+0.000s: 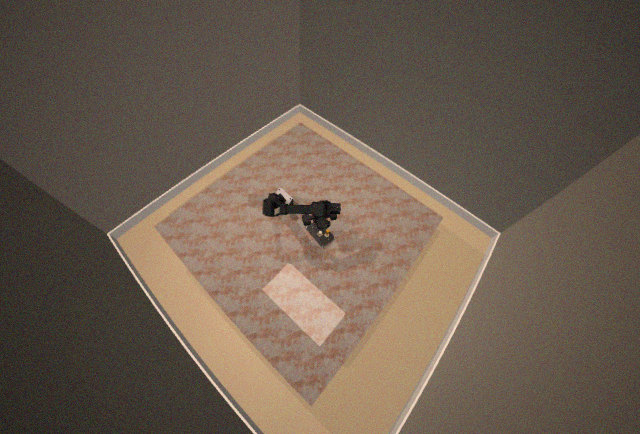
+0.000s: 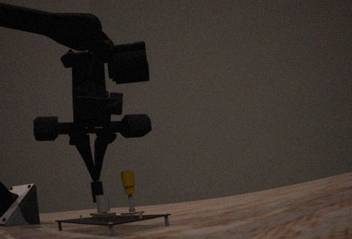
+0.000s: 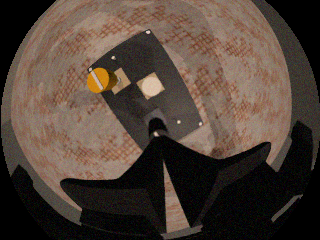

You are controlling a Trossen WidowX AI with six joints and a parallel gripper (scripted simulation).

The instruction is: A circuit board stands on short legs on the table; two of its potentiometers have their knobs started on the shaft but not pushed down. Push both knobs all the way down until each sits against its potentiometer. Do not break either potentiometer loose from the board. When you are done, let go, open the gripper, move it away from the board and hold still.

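Note:
The circuit board (image 1: 324, 241) (image 2: 113, 221) (image 3: 134, 57) stands on short legs. The yellow knob (image 1: 327, 231) (image 2: 127, 182) (image 3: 98, 80) stands high, with bare shaft visible between it and its potentiometer. The black knob (image 2: 97, 188) (image 3: 156, 124) also stands high; its lower part is partly behind the white knob (image 2: 103, 204) (image 3: 151, 86), which sits low against its base. My gripper (image 2: 96, 180) (image 3: 159, 140) is shut and empty, pointing down. Its tips are at the top of the black knob, touching it or just above; the exact contact cannot be told.
A grey-white angled block (image 2: 30, 202) stands at the left in the exterior view, beside the arm's base. A pale rectangle (image 1: 303, 304) lies on the patterned table top (image 1: 232, 274) in the top view. The yellow knob rises close beside the fingers.

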